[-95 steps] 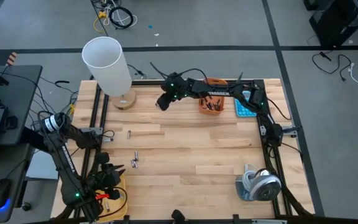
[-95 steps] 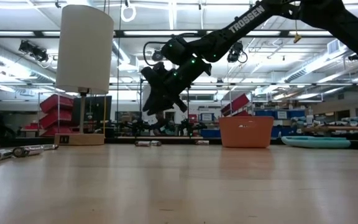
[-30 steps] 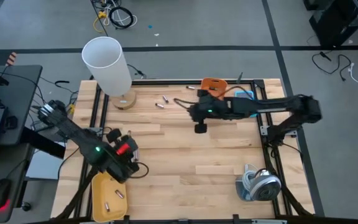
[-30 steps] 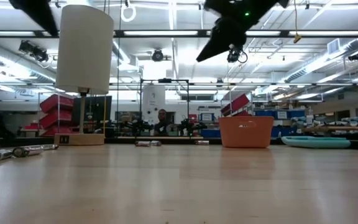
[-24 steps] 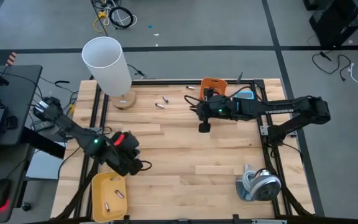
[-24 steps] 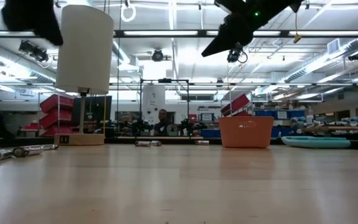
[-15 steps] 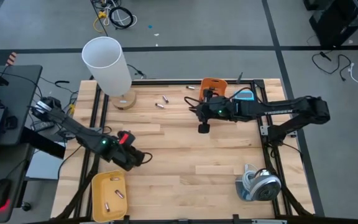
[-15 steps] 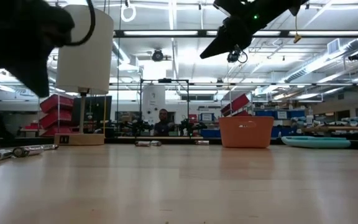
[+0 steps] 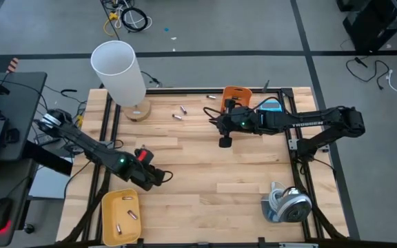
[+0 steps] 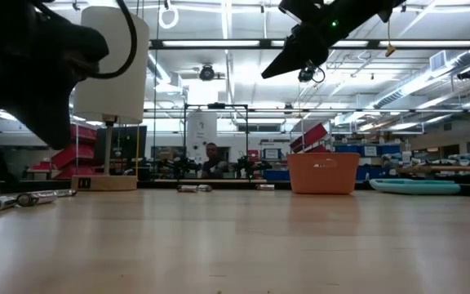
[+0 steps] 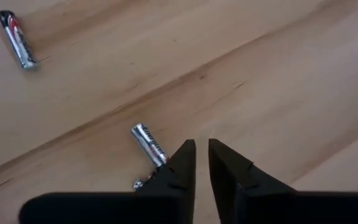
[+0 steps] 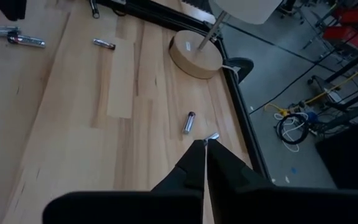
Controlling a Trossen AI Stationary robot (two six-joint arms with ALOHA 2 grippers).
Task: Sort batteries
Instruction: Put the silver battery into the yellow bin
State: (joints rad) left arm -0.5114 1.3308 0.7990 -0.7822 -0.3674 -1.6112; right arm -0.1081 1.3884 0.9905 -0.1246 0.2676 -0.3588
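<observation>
Left wrist view: left gripper [image 11: 196, 163] hangs low over the table [image 11: 278, 74], fingers a narrow slit apart, holding nothing; a silver battery [image 11: 149, 144] lies just beside its tips, another [image 11: 17, 38] well apart. High view: right gripper [image 9: 224, 141] closed, empty, near the orange bin [image 9: 237, 93]; yellow tray [image 9: 110, 209] holds a few cells.

Batteries [image 11: 149, 142]: small silver-and-black cells lying flat, scattered over wooden tabletop.

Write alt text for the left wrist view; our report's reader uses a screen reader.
The left gripper hovers over the wooden table, fingers slightly apart and empty, right beside a silver battery lying flat. A second battery lies farther off.
</observation>
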